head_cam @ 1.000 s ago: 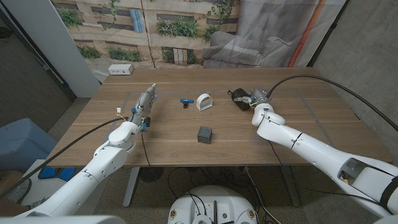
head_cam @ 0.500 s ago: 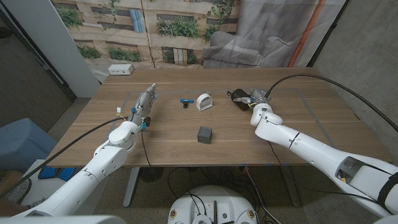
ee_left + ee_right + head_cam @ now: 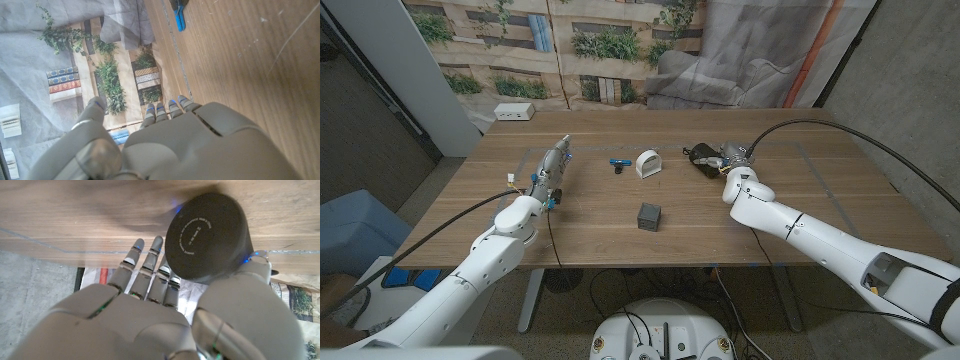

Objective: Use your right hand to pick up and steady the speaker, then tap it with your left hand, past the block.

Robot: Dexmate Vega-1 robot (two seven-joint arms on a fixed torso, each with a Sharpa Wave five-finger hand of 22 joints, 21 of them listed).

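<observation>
- Wooden table (image 3: 620,235): spans the head view, backed by a printed backdrop of plants and shelves beyond its far edge.
- Right arm (image 3: 820,235): comes in from the bottom right corner and reaches to the far right part of the table.
- Left arm (image 3: 490,260): comes in from the bottom left corner, ending at the left-centre of the table.
- Right hand (image 3: 732,160): wrapped round the speaker, fingers (image 3: 150,262) on one side of the round body and thumb on the other in the right wrist view; grasping it.
- Left hand (image 3: 552,165): stretched out straight toward the far edge, fingers (image 3: 165,110) together and extended, nothing in it; released, well apart from the speaker.
- Speaker (image 3: 703,156): dark and round, at the far right of the table, in the right hand's grasp; flat circular end with ring lettering faces the right wrist camera (image 3: 206,235). Cannot tell whether lifted or touching the wood.
- White power strip (image 3: 514,111): near the far left corner of the table.
- White arch-shaped object (image 3: 648,163): near the table's middle, between the two hands.
- Block (image 3: 649,215): dark grey cube, nearer the robot than the white arch-shaped object, standing alone.
- Blue clip (image 3: 618,163): small, just beside the white arch-shaped object on its left; seen too in the left wrist view (image 3: 179,17).
</observation>
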